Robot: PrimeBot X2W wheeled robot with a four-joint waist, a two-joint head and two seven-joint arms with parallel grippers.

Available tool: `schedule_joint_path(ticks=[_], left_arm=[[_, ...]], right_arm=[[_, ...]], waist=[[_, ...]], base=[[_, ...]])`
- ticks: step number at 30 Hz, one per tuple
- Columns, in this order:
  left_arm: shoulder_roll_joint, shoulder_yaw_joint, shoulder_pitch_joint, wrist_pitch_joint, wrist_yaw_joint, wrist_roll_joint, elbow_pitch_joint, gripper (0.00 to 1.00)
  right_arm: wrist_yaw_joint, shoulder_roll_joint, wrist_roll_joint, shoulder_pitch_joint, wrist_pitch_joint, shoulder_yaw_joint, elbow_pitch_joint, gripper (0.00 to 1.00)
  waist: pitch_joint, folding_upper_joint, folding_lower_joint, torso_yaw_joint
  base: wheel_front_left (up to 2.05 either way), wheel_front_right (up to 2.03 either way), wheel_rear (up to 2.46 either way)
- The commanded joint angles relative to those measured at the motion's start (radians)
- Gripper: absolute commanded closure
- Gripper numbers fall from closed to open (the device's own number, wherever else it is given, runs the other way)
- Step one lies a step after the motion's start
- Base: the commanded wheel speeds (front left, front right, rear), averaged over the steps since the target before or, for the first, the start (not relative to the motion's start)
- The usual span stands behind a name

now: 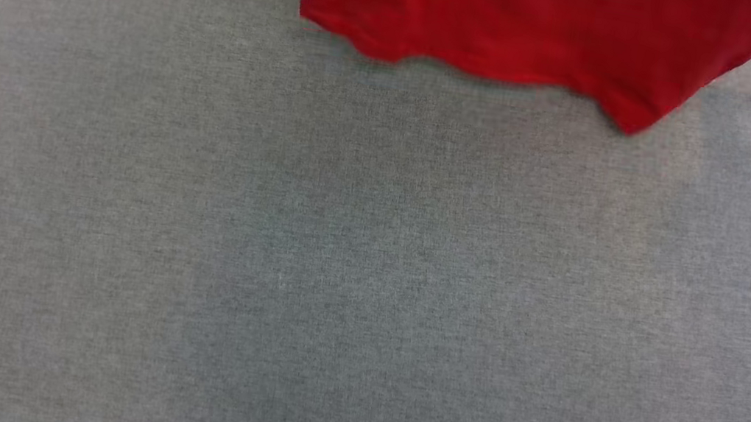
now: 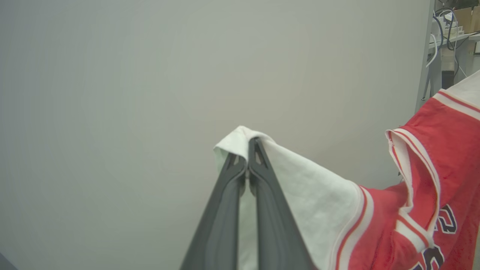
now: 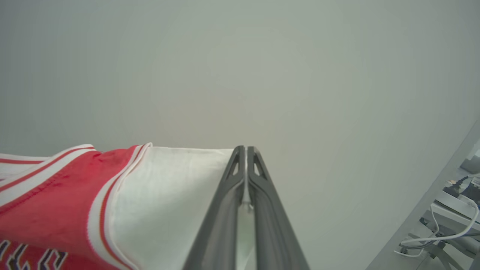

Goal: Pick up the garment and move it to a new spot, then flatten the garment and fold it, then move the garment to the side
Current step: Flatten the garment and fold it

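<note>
The left gripper [image 2: 247,153] is pinched closed on one white sleeve of the garment [image 2: 423,157], which stretches from its fingertips across to the right gripper [image 3: 245,152], clamped tight on the other sleeve. The hem hangs near the grey surface [image 1: 336,272]. This looks like the carrying step. The next move calls for lowering the garment and spreading it flat.

Matt cloth garment [image 1: 522,24], grey woven surface [image 1: 336,272]
</note>
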Motion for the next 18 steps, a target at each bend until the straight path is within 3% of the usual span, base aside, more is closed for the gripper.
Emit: schedule_joint_path(ticks=[1,6,13,18], left_arm=[[-0.014,0.004,-0.054,-0.016,-0.009,0.021,0.033,1.0],[-0.035,0.008,-0.194,-0.065,-0.021,0.056,0.154,1.0],[-0.054,0.005,-0.287,-0.116,-0.032,0.048,0.271,1.0],[-0.057,-0.015,-0.244,-0.149,-0.035,0.024,0.323,1.0]], right_arm=[[-0.001,0.013,-0.022,-0.071,-0.024,0.023,0.041,1.0],[-0.001,0.054,-0.07,-0.301,-0.106,0.085,0.187,1.0],[-0.001,0.107,-0.107,-0.506,-0.218,0.182,0.378,1.0],[-0.001,0.143,-0.083,-0.504,-0.282,0.249,0.477,1.0]], waist=[[0.065,0.0,-0.0002,-0.013],[0.103,0.0,-0.0002,-0.021],[0.153,0.0,-0.0002,-0.027],[0.183,0.0,-0.0002,-0.028]], base=[[0.0,0.0,0.0],[0.0,0.0,0.0],[0.0,0.0,0.0],[0.0,0.0,0.0]])
